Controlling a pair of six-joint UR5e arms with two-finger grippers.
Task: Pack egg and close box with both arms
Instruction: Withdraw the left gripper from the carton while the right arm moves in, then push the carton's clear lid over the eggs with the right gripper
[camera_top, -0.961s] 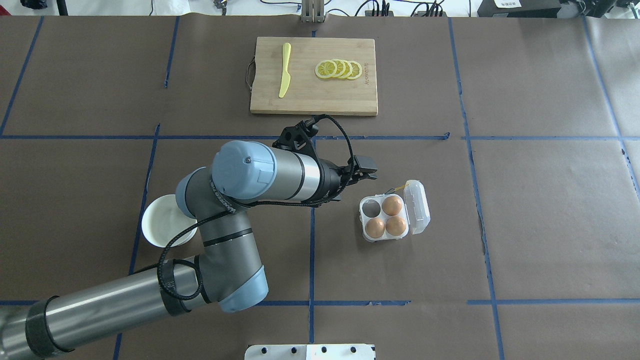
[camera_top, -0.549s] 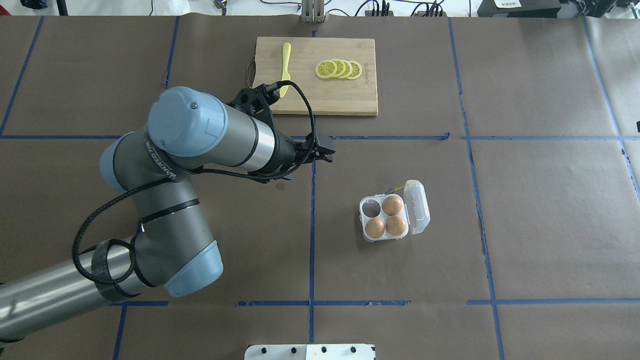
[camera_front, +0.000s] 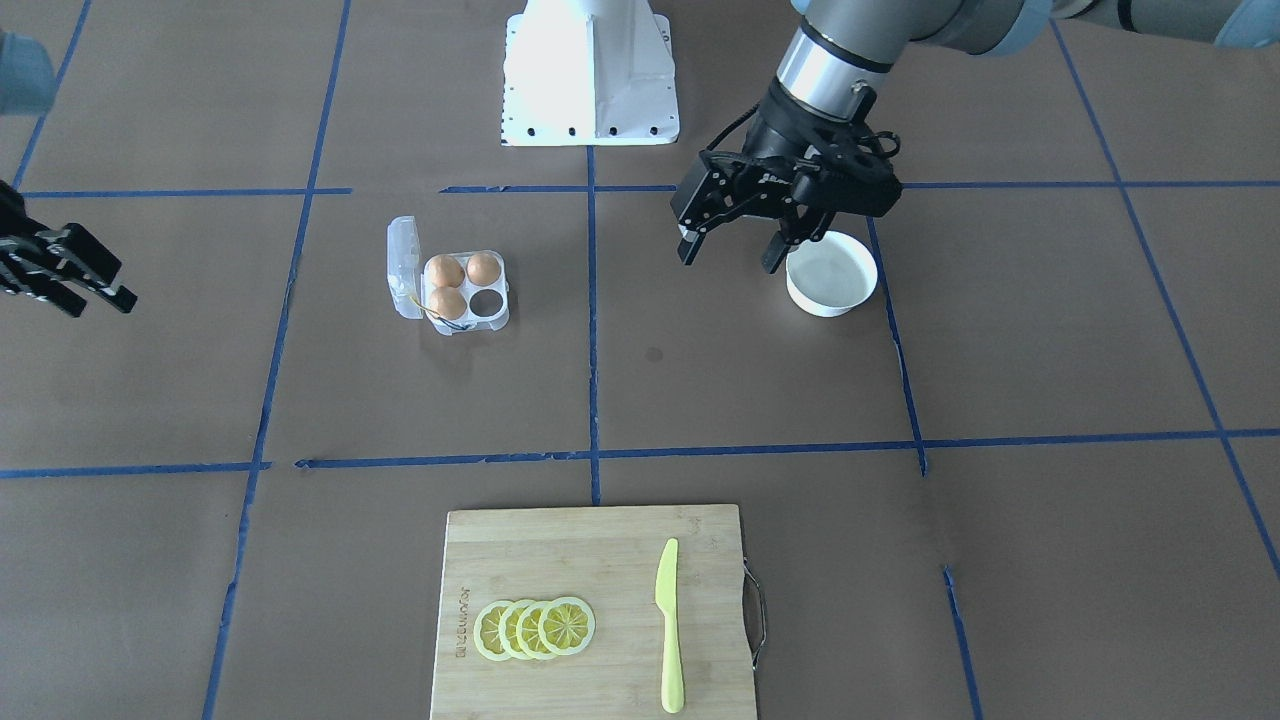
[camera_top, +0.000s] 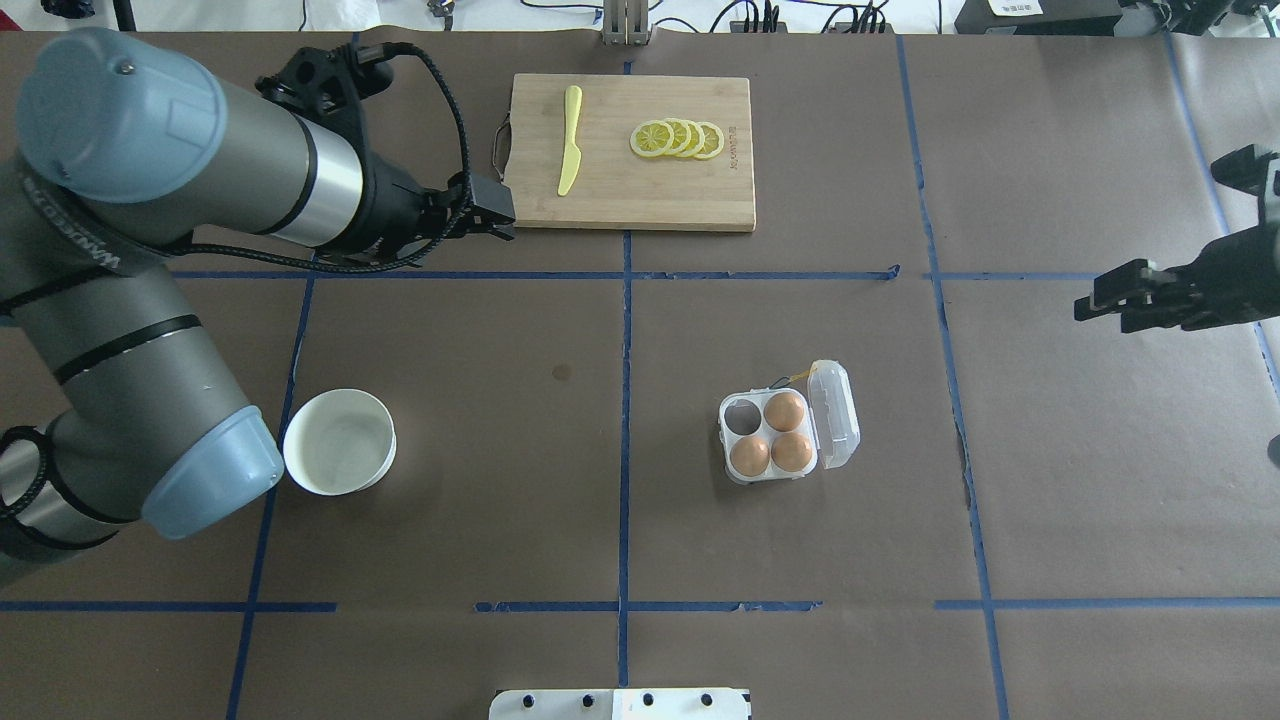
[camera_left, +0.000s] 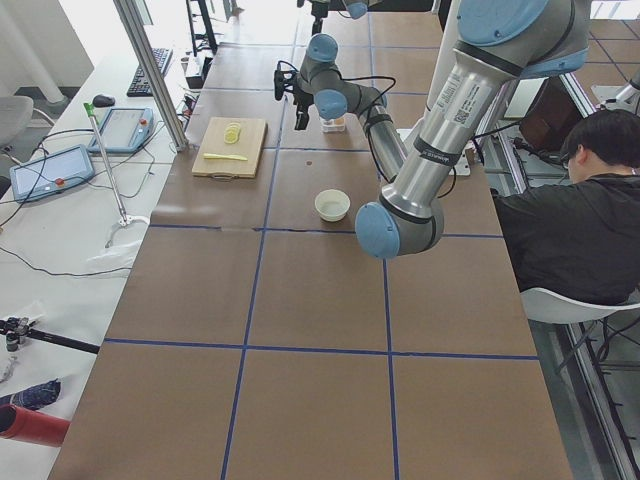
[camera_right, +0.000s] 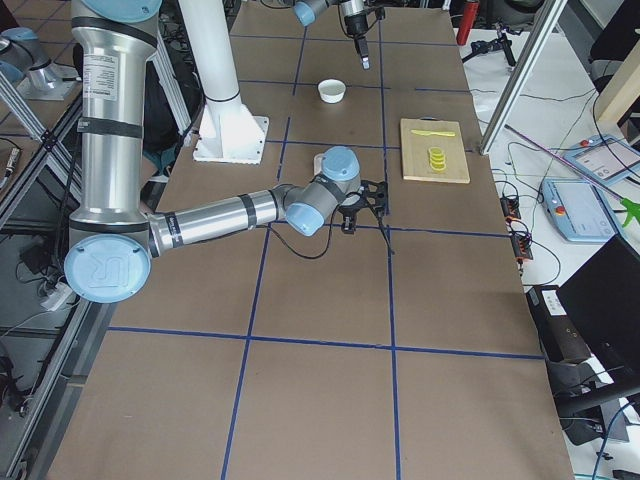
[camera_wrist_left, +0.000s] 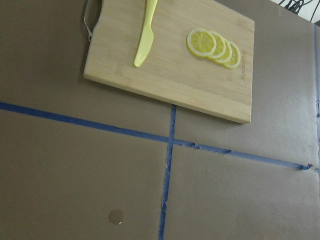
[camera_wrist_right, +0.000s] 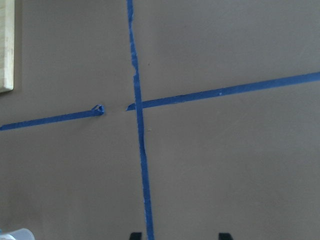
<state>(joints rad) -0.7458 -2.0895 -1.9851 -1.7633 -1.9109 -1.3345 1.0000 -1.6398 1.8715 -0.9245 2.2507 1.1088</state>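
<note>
The clear egg carton (camera_top: 742, 470) (camera_front: 470, 322) lies right of the table's middle with its lid (camera_top: 835, 412) open to the right. Three orange-brown eggs (camera_top: 784, 410) (camera_front: 444, 270) sit in its cells; the fourth cell (camera_top: 742, 415) is empty. No loose egg shows in any view. My left gripper (camera_top: 497, 220) (camera_front: 730, 252) is open and empty, high above the table's left half, far from the carton. My right gripper (camera_top: 1105, 300) (camera_front: 70, 280) is open and empty at the right edge, well clear of the carton.
An empty white bowl (camera_top: 340, 455) (camera_front: 832, 275) stands at the near left. A wooden cutting board (camera_top: 628, 190) with a yellow knife (camera_top: 570, 140) and lemon slices (camera_top: 678, 138) lies at the far middle. The white pedestal base (camera_front: 590, 75) is at the robot's side.
My left arm has swung away from the carton to the far left and uncovered the bowl. My right gripper has come into view at the right edge. The carton and eggs have not moved.
</note>
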